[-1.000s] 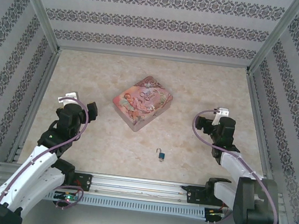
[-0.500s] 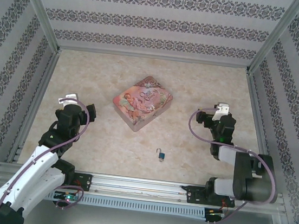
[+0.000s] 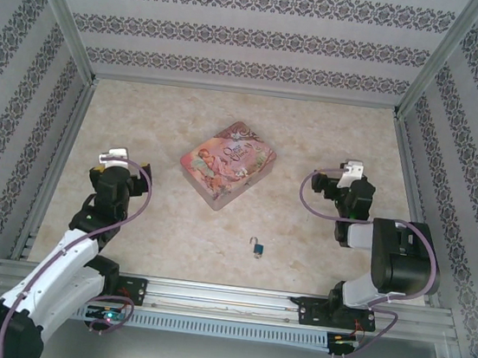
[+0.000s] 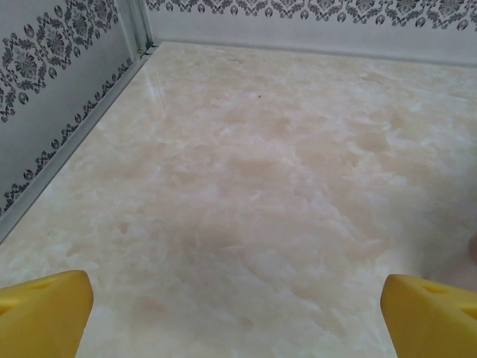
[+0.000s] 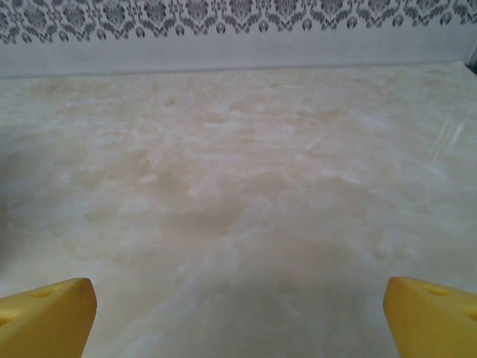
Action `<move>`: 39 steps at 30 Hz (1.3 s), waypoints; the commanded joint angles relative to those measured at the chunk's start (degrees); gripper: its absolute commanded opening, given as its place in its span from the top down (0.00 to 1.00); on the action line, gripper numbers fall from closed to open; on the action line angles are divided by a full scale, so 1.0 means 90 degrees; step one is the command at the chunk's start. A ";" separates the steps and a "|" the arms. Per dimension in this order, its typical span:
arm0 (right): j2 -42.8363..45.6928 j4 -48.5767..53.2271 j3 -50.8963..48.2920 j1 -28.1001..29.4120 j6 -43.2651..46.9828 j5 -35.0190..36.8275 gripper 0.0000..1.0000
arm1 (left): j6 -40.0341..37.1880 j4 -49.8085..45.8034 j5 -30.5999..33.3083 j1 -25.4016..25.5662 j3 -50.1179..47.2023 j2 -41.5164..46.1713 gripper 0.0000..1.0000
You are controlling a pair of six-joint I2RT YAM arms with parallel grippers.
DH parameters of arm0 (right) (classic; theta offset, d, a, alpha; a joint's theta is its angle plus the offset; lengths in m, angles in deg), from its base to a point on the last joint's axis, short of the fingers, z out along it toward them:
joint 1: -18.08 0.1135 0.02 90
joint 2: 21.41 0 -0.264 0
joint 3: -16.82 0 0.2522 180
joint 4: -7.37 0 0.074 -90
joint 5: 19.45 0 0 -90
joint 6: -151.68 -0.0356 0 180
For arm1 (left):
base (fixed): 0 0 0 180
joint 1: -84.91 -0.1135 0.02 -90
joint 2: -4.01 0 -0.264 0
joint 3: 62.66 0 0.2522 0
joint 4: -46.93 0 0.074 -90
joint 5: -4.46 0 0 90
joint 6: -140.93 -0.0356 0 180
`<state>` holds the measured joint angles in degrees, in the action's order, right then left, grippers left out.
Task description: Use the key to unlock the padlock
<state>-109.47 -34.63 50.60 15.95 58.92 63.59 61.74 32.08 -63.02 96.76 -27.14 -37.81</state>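
The padlock (image 3: 257, 249), tiny with a blue body and a thin silver shackle, lies on the marble tabletop near the front edge, between the two arms. I cannot make out the key. My left gripper (image 3: 118, 167) hovers at the left, far from the padlock. My right gripper (image 3: 348, 182) hovers at the right, also well away from it. In the left wrist view my left gripper (image 4: 238, 321) is open, its yellow fingertips (image 4: 45, 313) wide apart over bare table. In the right wrist view my right gripper (image 5: 238, 317) is open too, with nothing between its yellow fingertips (image 5: 46, 316).
A pink illustrated tin box (image 3: 227, 163) lies angled in the middle of the table, behind the padlock. Patterned walls with metal rails (image 3: 57, 165) close in the left, right and back sides. Another rail (image 3: 225, 295) runs along the front.
The right arm has folded back, its elbow swinging up and in, and its gripper has shifted slightly away. The left gripper has turned a little and drawn back. The padlock has not moved.
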 commanded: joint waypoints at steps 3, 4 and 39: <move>0.0007 0.0005 0.0113 0.0002 -0.0015 0.0026 0.02 | -0.0418 0.1570 -0.0071 -0.0201 -0.0590 -0.0327 0.01; 0.0017 0.0005 0.0111 0.0002 -0.0006 0.0023 0.02 | -0.0436 0.1722 -0.0061 -0.0228 -0.0669 -0.0421 0.01; 0.0010 0.0093 0.0150 0.0081 0.0044 0.0148 0.02 | -0.1483 0.7677 -0.1653 -0.0771 -0.1188 -0.4541 0.01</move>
<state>-109.47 -33.50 50.90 16.08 58.94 64.13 50.39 90.90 -76.33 90.77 -37.19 -76.06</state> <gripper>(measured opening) 0.985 0.993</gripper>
